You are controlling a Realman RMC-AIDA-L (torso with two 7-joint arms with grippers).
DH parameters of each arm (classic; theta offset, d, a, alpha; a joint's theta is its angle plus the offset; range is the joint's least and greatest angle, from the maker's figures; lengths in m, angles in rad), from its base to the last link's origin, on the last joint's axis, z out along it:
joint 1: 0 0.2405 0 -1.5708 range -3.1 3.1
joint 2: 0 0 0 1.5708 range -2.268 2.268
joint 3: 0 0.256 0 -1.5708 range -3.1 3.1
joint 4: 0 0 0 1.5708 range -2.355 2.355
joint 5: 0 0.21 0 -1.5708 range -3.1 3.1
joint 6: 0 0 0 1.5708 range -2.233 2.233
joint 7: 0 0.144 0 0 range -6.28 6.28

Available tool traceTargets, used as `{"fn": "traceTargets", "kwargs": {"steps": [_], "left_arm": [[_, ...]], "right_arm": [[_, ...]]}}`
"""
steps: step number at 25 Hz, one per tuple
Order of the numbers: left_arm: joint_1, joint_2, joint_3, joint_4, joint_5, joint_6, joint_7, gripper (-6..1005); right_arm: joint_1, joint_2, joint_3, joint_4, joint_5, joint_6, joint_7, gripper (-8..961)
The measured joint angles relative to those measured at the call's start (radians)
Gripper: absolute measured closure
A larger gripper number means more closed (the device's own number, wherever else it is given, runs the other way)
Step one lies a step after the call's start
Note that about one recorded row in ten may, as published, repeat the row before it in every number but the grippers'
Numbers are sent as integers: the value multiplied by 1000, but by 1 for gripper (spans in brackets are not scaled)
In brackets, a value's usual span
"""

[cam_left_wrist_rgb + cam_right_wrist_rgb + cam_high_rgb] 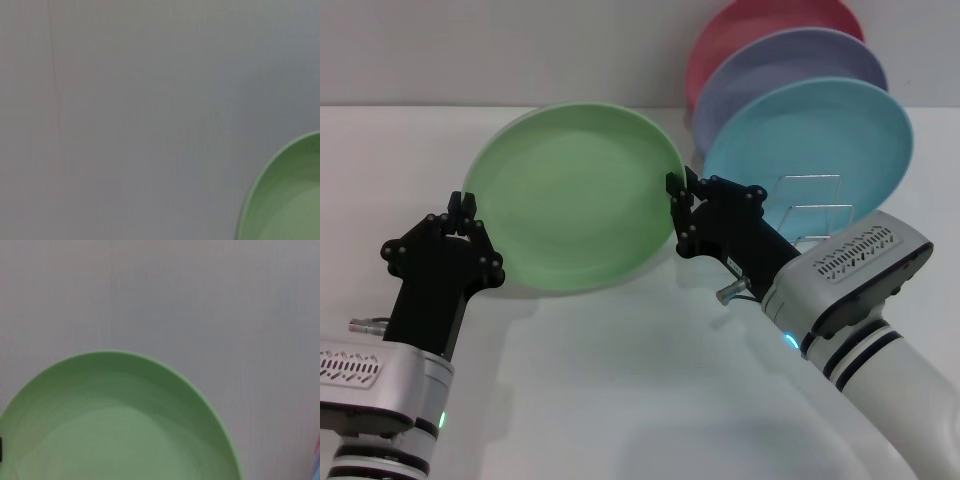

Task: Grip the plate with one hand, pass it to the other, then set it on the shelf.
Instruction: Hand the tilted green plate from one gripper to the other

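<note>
**Green plate held between both arms, mid-handover**

Nearest to the robot, the two arms reach forward over the white table (620, 400). The left gripper (462, 222) sits at the left edge of the plate (575, 195), its fingers close together around the rim; whether they truly pinch it or only stand against it I cannot tell from here. The right gripper (682, 200) is at the opposite, right edge, its dark fingers narrow on the rim and seemingly clamped on it.

The plate hangs in the air between them, tilted up so its hollow face looks toward the robot. Both wrist cameras catch only a green arc of it, (285, 200) and (120, 420), against plain table.

Just behind the right gripper stands the shelf (815, 205), a low wire rack. A turquoise plate (820, 135) leans in it, with a lavender plate (790, 65) and a pink plate (760, 25) stacked behind that.

The rack lies to the right of the green plate, so the right arm is the nearer one to carry it there. The free wire loops show in front of the turquoise plate, close to the right wrist. Room is tight there; the plate's far rim could knock the turquoise one. To the left the table is open.
</note>
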Motion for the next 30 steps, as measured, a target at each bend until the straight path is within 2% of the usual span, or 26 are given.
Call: {"fn": "traceTargets", "kwargs": {"steps": [30], "left_arm": [[0, 0, 17, -2, 0, -2, -4, 826]], "right_arm": [[-6, 3, 14, -7, 0, 5, -3, 918]]}}
